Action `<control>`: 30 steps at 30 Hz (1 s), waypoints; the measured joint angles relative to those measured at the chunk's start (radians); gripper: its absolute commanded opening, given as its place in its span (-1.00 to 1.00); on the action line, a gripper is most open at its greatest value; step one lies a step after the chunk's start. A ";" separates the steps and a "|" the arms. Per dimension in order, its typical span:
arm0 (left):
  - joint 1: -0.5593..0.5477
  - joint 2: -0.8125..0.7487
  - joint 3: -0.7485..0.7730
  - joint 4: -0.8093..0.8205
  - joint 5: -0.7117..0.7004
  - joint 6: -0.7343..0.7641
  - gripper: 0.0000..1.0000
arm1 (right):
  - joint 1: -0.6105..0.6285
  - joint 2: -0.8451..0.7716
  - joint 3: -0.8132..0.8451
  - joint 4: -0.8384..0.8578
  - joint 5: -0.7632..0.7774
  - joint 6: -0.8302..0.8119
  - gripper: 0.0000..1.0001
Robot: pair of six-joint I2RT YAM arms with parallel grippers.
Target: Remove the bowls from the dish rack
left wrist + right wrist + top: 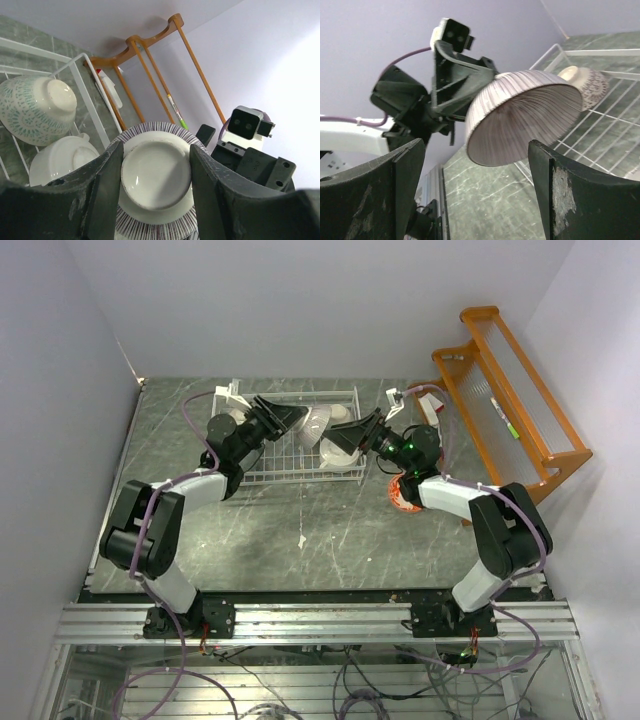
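Observation:
My left gripper is shut on the foot ring of a purple-striped bowl and holds it on its side above the white wire dish rack. In the left wrist view the fingers press both sides of the bowl's foot. My right gripper is open and empty, facing the striped bowl from the right. A green-patterned bowl and a cream bowl with a handle lie in the rack. Another patterned bowl lies further in. A red-and-white bowl sits on the table under my right arm.
The orange wooden shelf rack stands at the far right and holds a pen. A pale bowl sits at the rack's right end below my right gripper. Walls close in on three sides of the green marble table.

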 measured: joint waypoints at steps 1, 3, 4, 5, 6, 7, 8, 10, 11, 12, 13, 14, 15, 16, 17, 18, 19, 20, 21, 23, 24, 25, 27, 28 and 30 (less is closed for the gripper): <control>0.000 0.008 -0.002 0.008 0.002 -0.005 -0.86 | 0.000 0.010 0.000 0.032 -0.010 0.019 0.70; 0.000 0.020 -0.010 0.020 0.003 -0.013 -0.85 | 0.001 0.026 0.000 0.077 -0.028 0.048 0.69; 0.001 0.023 -0.014 0.025 0.003 -0.014 -0.85 | 0.000 0.032 0.000 0.093 -0.034 0.062 0.67; 0.001 0.026 -0.017 0.027 0.003 -0.017 -0.85 | 0.000 0.040 0.001 0.109 -0.040 0.075 0.64; 0.001 0.027 -0.019 0.031 0.003 -0.018 -0.86 | 0.000 0.045 0.001 0.118 -0.044 0.084 0.60; 0.001 0.027 -0.020 0.034 0.003 -0.020 -0.85 | 0.000 0.051 0.001 0.129 -0.048 0.093 0.57; 0.001 0.027 -0.021 0.040 0.003 -0.021 -0.85 | 0.000 0.057 0.002 0.140 -0.050 0.103 0.54; 0.001 0.027 -0.021 0.047 0.003 -0.024 -0.85 | 0.000 0.070 0.011 0.153 -0.053 0.118 0.51; 0.001 0.027 -0.021 0.049 0.003 -0.024 -0.85 | 0.000 0.077 0.017 0.158 -0.056 0.128 0.51; 0.001 0.027 -0.021 0.054 0.004 -0.024 -0.85 | 0.000 0.084 0.023 0.162 -0.057 0.137 0.51; 0.001 0.027 -0.022 0.056 0.003 -0.024 -0.85 | 0.000 0.092 0.029 0.171 -0.063 0.147 0.51; 0.001 0.027 -0.022 0.060 0.004 -0.024 -0.86 | 0.000 0.098 0.035 0.177 -0.066 0.155 0.50; 0.001 0.027 -0.022 0.061 0.004 -0.023 -0.86 | 0.000 0.106 0.041 0.188 -0.071 0.164 0.48; 0.001 0.027 -0.022 0.061 0.004 -0.019 -0.85 | 0.000 0.113 0.046 0.197 -0.074 0.174 0.46; 0.001 0.027 -0.022 0.061 0.004 -0.014 -0.85 | 0.000 0.119 0.050 0.202 -0.077 0.182 0.43; 0.001 0.027 -0.022 0.060 0.004 -0.011 -0.86 | 0.000 0.122 0.051 0.208 -0.079 0.187 0.40; 0.001 0.027 -0.022 0.059 0.004 -0.005 -0.85 | 0.000 0.127 0.055 0.214 -0.081 0.193 0.39; 0.001 0.027 -0.022 0.058 0.004 0.000 -0.85 | 0.000 0.132 0.058 0.217 -0.085 0.199 0.31; 0.001 0.027 -0.022 0.058 0.004 0.004 -0.86 | 0.000 0.137 0.063 0.220 -0.089 0.204 0.26; 0.001 0.027 -0.022 0.058 0.004 0.008 -0.85 | 0.000 0.148 0.076 0.224 -0.095 0.212 0.13; 0.001 0.027 -0.022 0.058 0.004 0.010 -0.86 | 0.000 0.154 0.082 0.226 -0.097 0.217 0.03; 0.000 0.027 -0.022 0.058 0.004 0.011 -0.85 | 0.000 0.159 0.087 0.227 -0.098 0.220 -0.06; -0.001 0.027 -0.022 0.058 0.004 0.014 -0.86 | 0.000 0.164 0.092 0.230 -0.102 0.228 -0.16; -0.001 0.027 -0.022 0.058 0.004 0.015 -0.86 | 0.000 0.167 0.094 0.234 -0.105 0.233 -0.20; -0.005 0.027 -0.022 0.058 0.004 0.020 -0.85 | 0.000 0.173 0.100 0.242 -0.108 0.241 -0.23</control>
